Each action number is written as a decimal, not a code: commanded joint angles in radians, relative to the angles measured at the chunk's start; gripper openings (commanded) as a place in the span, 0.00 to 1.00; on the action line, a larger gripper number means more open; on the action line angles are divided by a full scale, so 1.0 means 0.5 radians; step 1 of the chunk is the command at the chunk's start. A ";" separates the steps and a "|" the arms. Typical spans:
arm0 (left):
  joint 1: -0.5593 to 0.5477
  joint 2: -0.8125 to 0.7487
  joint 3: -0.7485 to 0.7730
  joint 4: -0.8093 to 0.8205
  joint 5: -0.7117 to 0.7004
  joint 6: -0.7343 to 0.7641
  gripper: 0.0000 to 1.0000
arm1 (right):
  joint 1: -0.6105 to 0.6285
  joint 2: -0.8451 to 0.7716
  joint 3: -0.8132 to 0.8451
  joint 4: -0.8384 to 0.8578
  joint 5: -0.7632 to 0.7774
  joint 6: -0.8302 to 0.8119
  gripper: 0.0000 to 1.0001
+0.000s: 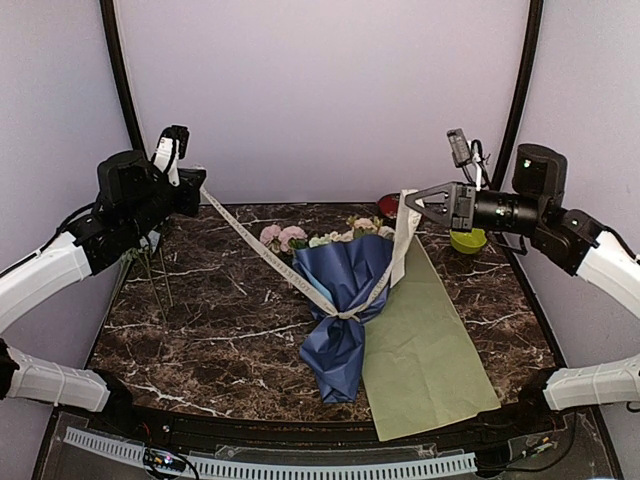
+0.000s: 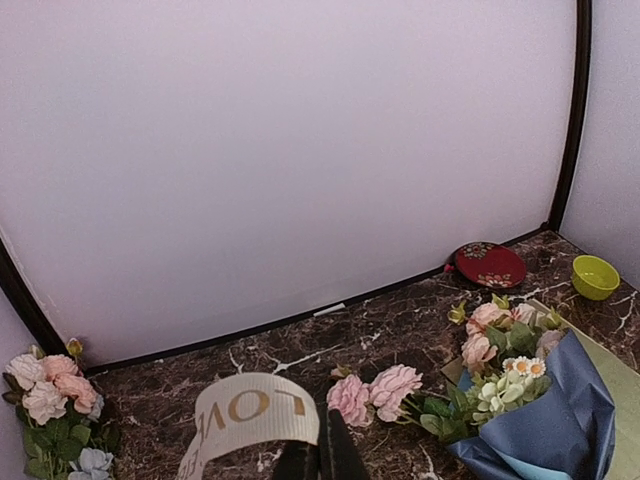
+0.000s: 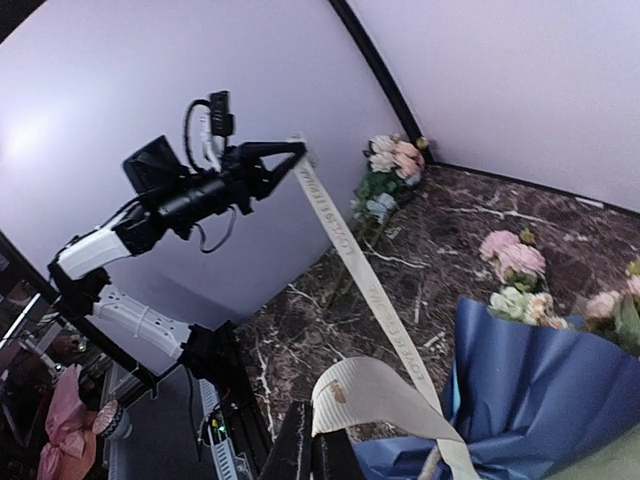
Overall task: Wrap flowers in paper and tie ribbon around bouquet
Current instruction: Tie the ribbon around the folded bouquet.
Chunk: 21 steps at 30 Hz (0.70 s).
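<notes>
- The left gripper [image 1: 203,190] is pinched tight on one end of the ribbon [image 1: 262,247]. It is up high over the far left corner of the table [image 1: 200,340].
- The right gripper [image 1: 410,197] is pinched tight on the other end, up high near the far right corner.
- The ribbon runs down from both grippers, pulled straight on the left but slack on the right. It crosses at the thin waist of the bouquet [image 1: 345,290].
- The bouquet lies in the middle of the table. The paper [image 1: 338,355] is wrapped round the flowers [image 1: 285,237], and their heads point to the far edge.
- What could go wrong: the crossing looks to me like a first loop, not a firm knot.
- If one arm pulls harder than the other, the bouquet may slide or lift.
- If a grip slips, the ribbon goes loose and the paper may open up.
- A yellow-green sheet [image 1: 430,360] touches the bouquet's right side and reaches toward the near edge. It might drag along if the bouquet moves.
- A spare bunch [image 2: 55,400] of flowers lies by the left edge, under the left arm.
- A red dish [image 2: 488,265] and a small green bowl [image 2: 595,275] sit near the far right corner, below the right arm. If that arm drops low, it could bump them.
</notes>
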 commanded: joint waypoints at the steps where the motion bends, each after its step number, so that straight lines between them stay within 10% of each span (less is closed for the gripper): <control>1: 0.002 -0.011 -0.030 0.067 0.355 -0.008 0.00 | -0.010 0.035 -0.101 -0.347 0.631 -0.027 0.00; 10: -0.004 -0.064 -0.121 0.239 0.756 -0.033 0.00 | -0.196 -0.183 -0.428 -0.853 1.662 0.177 0.00; 15: -0.057 -0.117 -0.174 0.350 1.053 0.002 0.00 | -0.322 -0.291 -0.624 -0.852 1.636 0.195 0.00; 21: -0.069 -0.099 -0.124 0.138 0.229 0.028 0.00 | -0.368 -0.307 -0.679 -0.811 1.629 0.170 0.00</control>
